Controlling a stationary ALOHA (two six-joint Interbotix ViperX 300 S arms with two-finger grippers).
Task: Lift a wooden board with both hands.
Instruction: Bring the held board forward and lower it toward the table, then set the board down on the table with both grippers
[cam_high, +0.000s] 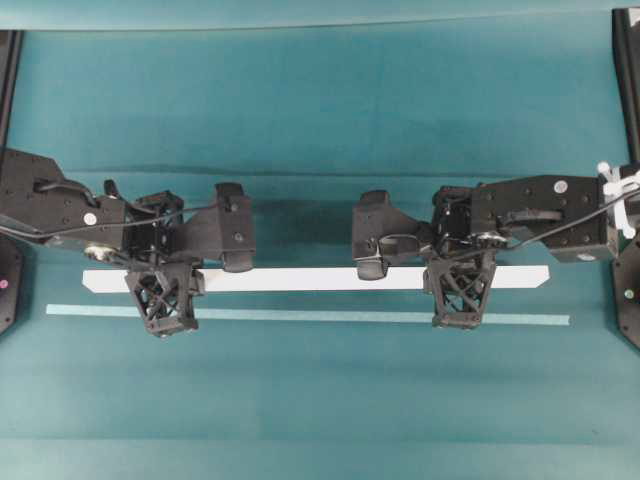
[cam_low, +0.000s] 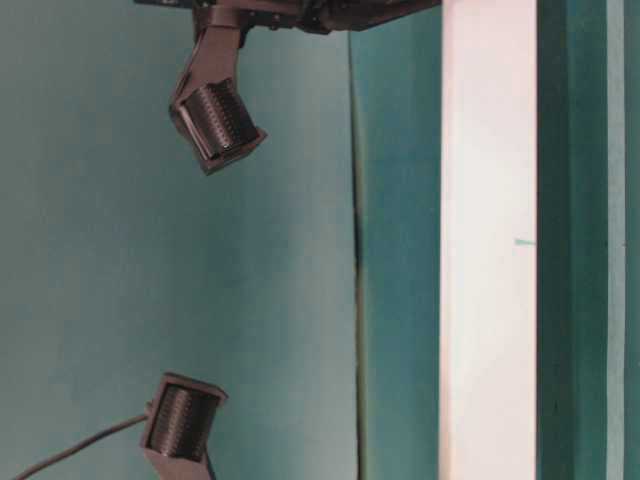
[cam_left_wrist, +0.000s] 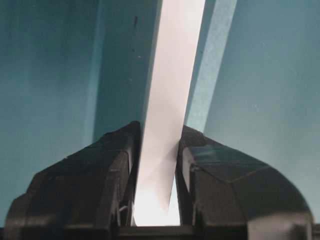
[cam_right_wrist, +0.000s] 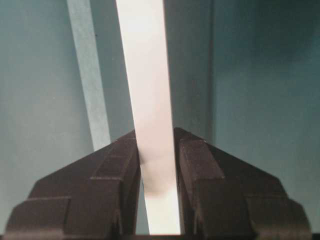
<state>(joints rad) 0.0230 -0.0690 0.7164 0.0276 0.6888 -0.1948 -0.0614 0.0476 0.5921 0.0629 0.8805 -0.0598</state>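
Left gripper (cam_left_wrist: 155, 200) and right gripper (cam_right_wrist: 159, 200) each clamp the wooden board (cam_high: 300, 279) (near its ends).

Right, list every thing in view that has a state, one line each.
wooden board: level, gripped near both ends, apparently off the table.
left gripper: shut on the wooden board.
right gripper: shut on the wooden board.
teal stripe: flat on the table, beside the board.
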